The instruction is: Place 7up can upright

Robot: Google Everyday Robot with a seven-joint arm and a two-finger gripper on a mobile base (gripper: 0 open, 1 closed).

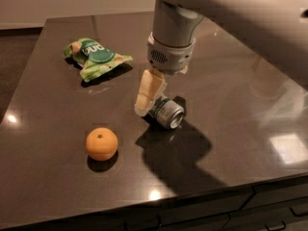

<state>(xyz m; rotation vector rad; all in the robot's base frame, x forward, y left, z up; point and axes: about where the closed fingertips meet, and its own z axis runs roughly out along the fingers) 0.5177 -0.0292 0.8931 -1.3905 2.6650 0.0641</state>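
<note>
The 7up can (pixel 167 114), silver with a green-and-white label, lies on its side near the middle of the dark table (pixel 231 105), with its silver end facing front right. My gripper (pixel 158 108) hangs down from the grey wrist right over the can and is open. One cream finger (pixel 148 94) hangs above the can's left end. The other finger is mostly hidden behind the wrist. The can rests on the table.
A green snack bag (pixel 94 57) with white lettering lies at the back left. An orange (pixel 101 144) sits at the front left of the can. The table's front edge runs along the bottom, with drawers below.
</note>
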